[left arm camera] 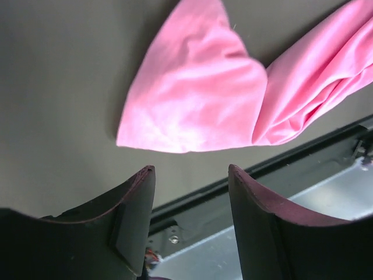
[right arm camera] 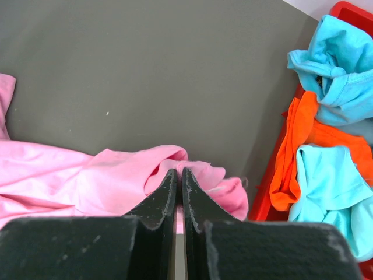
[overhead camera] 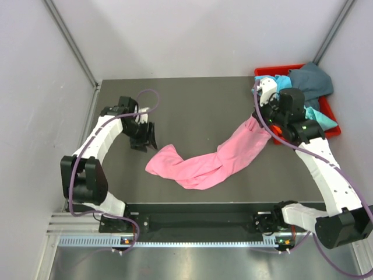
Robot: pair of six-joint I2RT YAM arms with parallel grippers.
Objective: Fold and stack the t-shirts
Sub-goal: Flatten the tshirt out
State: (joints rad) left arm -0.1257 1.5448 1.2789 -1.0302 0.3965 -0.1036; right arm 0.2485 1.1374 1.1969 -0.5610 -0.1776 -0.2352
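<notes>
Currently: dark grey flat table [overhead camera: 192,105] carries all items. Bright pink cloth t-shirt [overhead camera: 201,166] lies crumpled, stretched as long band across table centre; left end flat, right end raised toward bin. Red plastic bin [overhead camera: 278,70] at far right corner holds dark teal-grey t-shirt [overhead camera: 312,81], turquoise t-shirts [right arm camera: 338,58], orange t-shirt [right arm camera: 297,146], all bunched. Right gripper [right arm camera: 179,170]: jaws closed, pinching raised pink end beside bin. Left gripper [left arm camera: 191,168]: jaws apart, nothing between, near flat pink end, not touching.

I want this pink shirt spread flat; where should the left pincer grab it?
Its loose left end: the pink t-shirt lies bunched in a strip, right pincer shut on the other end. Bring the open left pincer in from the left, over that flat edge.
</notes>
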